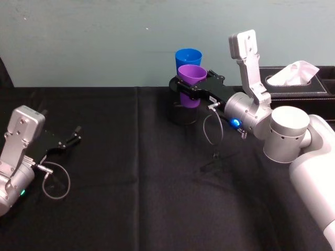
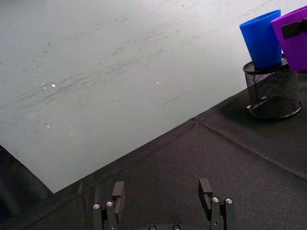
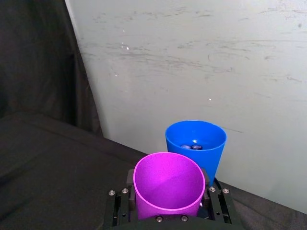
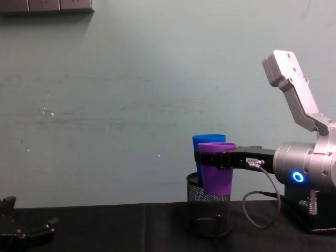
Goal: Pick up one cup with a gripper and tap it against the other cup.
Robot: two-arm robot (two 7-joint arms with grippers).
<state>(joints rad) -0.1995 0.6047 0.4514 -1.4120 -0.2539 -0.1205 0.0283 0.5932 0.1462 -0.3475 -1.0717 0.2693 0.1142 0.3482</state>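
Head view: two cups (image 1: 192, 73), one holder (image 1: 182, 116)

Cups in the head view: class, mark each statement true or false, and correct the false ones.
1. The right hand is shut on the purple cup. True.
2. The blue cup lies on its side. False: it stands upright in the black mesh holder.
3. The left hand holds the blue cup. False: it is open and empty, low at the left side of the table.
4. The purple cup is held mouth up. True.
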